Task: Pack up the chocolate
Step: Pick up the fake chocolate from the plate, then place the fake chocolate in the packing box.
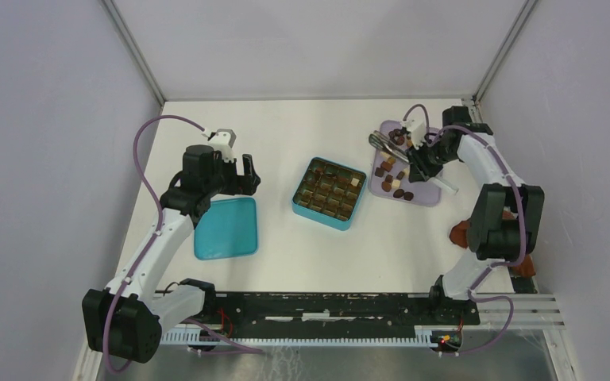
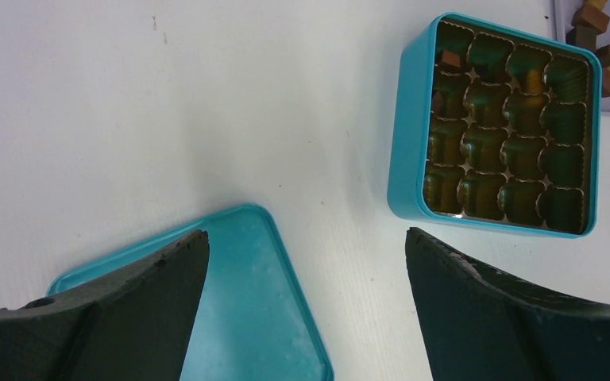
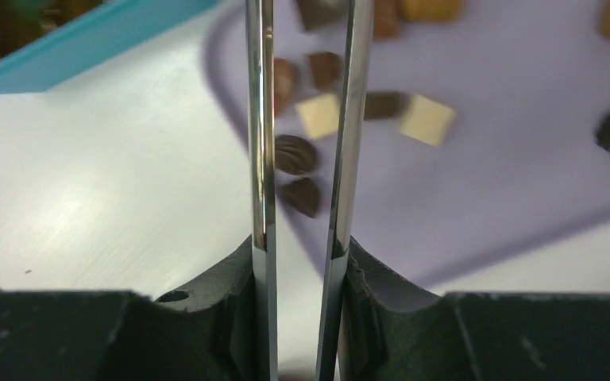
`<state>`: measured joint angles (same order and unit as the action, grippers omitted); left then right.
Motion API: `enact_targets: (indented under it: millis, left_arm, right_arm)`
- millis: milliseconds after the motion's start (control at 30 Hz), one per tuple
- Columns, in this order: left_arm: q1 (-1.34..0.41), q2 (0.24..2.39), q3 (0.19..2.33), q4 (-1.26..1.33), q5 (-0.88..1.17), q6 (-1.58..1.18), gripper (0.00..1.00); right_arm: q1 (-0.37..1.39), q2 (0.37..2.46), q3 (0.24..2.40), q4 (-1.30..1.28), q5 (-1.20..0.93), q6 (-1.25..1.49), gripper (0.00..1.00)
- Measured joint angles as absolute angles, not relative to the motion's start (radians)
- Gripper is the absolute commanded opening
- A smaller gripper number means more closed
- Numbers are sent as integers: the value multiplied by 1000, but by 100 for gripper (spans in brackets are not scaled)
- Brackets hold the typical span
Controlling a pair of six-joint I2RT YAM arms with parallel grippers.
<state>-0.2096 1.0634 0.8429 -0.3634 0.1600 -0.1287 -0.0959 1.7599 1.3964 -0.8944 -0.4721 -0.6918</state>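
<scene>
Several chocolate pieces (image 1: pixel 389 181), dark, brown and cream, lie on a lavender tray (image 1: pixel 425 197) at the right. The open teal box (image 1: pixel 330 193) with a gold cell liner sits mid-table; a brown piece (image 2: pixel 449 59) rests in one corner cell. My right gripper (image 1: pixel 417 159) hovers over the tray, shut on metal tongs (image 3: pixel 260 119) whose two arms run up past chocolate pieces (image 3: pixel 295 155); the tong tips are out of the wrist view. My left gripper (image 2: pixel 306 246) stands open and empty above the teal lid (image 2: pixel 254 302), left of the box (image 2: pixel 409 135).
The teal lid (image 1: pixel 225 228) lies flat, inside up, at the left of the table. A reddish-brown cloth (image 1: pixel 461 234) lies by the right arm's lower link. White walls with metal corner posts enclose the table. The tray (image 3: pixel 484 182) edge curves under the tongs.
</scene>
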Motion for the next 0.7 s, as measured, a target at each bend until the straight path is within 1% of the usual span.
enact_targets:
  millis: [167, 333, 700]
  left_arm:
    - [-210, 1053, 837, -360, 160, -129, 98]
    - [-210, 1044, 832, -357, 160, -129, 98]
    - [-210, 1044, 831, -357, 163, -129, 97]
  right_arm:
    - [69, 1639, 1313, -917, -566, -746, 0]
    - [225, 1612, 1289, -926, -573, -764, 0]
    - [334, 1669, 1280, -922, -411, -717, 3]
